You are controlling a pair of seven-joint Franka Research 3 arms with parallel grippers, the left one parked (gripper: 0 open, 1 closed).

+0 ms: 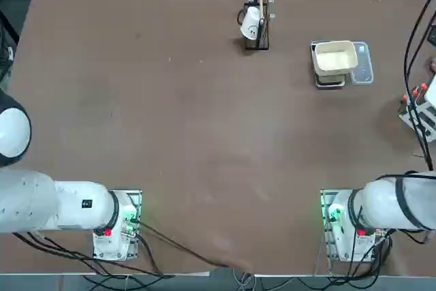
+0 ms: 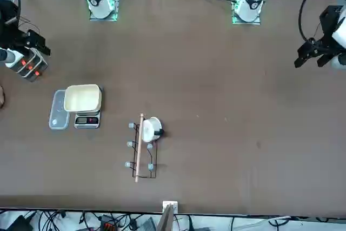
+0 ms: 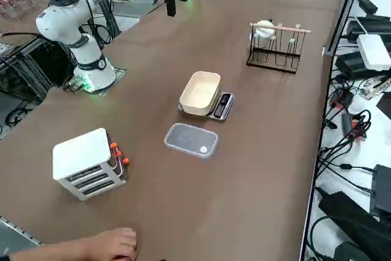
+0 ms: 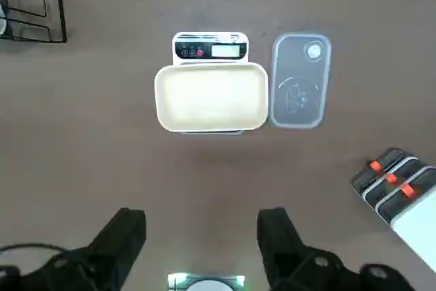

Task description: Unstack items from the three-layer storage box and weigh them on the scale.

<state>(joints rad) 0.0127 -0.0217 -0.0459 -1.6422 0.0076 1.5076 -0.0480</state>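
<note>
Storage box (image 3: pixel 82 160), smooth and white with orange tabs, stands right of the scale (image 4: pixel 210 50), outside the wide-spread, empty fingers (image 4: pixel 278 240) of the right gripper (image 4: pixel 201 217), hovering on the scale's robot-base side.

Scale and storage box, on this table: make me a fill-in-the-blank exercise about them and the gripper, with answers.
The cream bowl sits on top of the ____.
The storage box shows ____ red-orange tabs, one per drawer.
The right gripper hangs above the table; its fingers are not shut but ____.
The white cup is on the black wire ____.

Missing words: scale; three; open; rack.
</note>
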